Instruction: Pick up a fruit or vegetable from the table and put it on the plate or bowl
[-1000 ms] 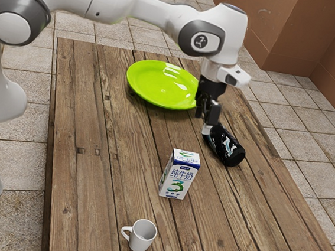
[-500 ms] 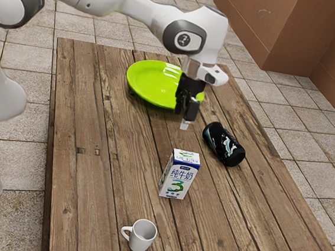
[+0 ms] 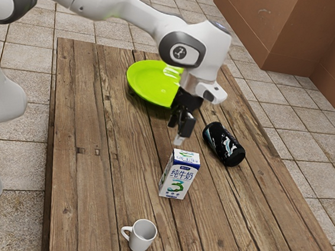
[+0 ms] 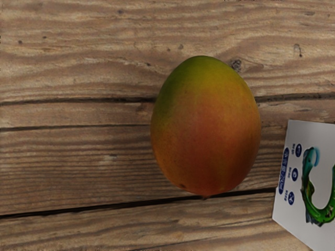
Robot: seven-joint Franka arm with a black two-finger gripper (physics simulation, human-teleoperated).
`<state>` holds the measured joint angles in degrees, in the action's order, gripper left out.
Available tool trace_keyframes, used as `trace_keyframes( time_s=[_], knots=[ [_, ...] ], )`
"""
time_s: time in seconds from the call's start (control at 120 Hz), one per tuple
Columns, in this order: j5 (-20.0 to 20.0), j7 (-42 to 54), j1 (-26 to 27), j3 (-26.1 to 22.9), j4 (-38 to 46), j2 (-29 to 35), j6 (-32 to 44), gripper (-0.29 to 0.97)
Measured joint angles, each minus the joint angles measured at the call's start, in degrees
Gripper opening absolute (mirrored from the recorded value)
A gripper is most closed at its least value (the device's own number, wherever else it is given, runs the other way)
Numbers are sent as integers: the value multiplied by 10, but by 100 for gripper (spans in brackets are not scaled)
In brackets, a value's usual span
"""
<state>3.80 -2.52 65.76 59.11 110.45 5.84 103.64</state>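
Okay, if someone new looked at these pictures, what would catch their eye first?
First the red-and-green mango, lying on the wooden planks under the hand, close beside the milk carton. Next the bright green plate at the far end of the table, partly behind the arm. The gripper hangs just above the carton, with a black can on its side to the exterior view's right.

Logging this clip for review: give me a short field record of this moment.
table: wooden planks
fruit: mango, on the planks beside the milk carton
plate: green, no fruit on its visible part
gripper: low, between plate and milk carton
others: black can on its side; white mug upright
task: fruit not yet on plate
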Motion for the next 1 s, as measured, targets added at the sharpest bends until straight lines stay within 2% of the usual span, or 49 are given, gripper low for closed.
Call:
trace_keyframes(
  time_s=[0.15, 0.275, 0.4, 1.0],
  knots=[
    [36, -16, -3, 16, 4, -8, -5, 68],
    [51, -27, -10, 30, 4, -27, -4, 68],
    [60, -36, -12, 32, 4, -50, -2, 68],
    [81, -87, -3, 31, 8, -83, 28, 68]
  ],
)
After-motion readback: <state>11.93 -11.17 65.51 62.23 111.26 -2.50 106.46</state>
